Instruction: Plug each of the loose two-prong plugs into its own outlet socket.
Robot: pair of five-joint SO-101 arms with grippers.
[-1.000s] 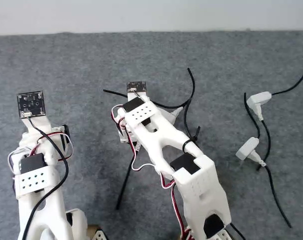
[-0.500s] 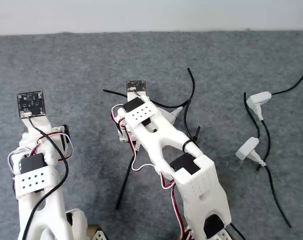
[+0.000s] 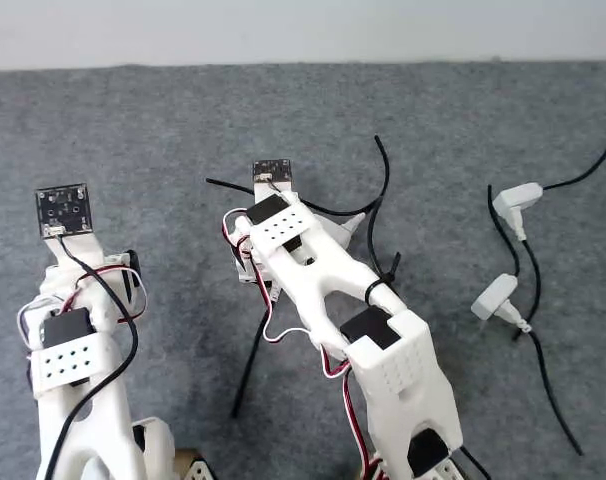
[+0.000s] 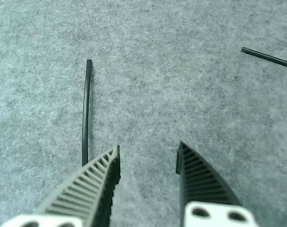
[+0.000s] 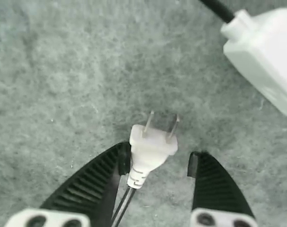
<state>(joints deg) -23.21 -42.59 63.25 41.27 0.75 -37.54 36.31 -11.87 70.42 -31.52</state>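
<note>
Our right pincer [image 5: 158, 153] stands open, wider than the white 2-prong plug [image 5: 152, 137] lying between its fingers. The plug's body sits against 1 finger, with a clear gap to the other, and its 2 prongs point away from the pincer. Beyond the fingertips and off to 1 side lies a white outlet socket [image 5: 266, 47] on a black cord, apart from the plug.

Our left pincer [image 4: 148, 149] is also open and holds nothing, with bare grey desk [image 4: 181, 71] between its fingers. A black cord end [image 4: 86, 109] lies just ahead of 1 finger.

From above, our right arm [image 3: 323, 275] stretches out low toward the middle of the desk. Our left arm [image 3: 78, 350] is folded closer in. 2 white cord fittings [image 3: 516, 205] [image 3: 496, 297] lie well off to the right arm's outer side.
</note>
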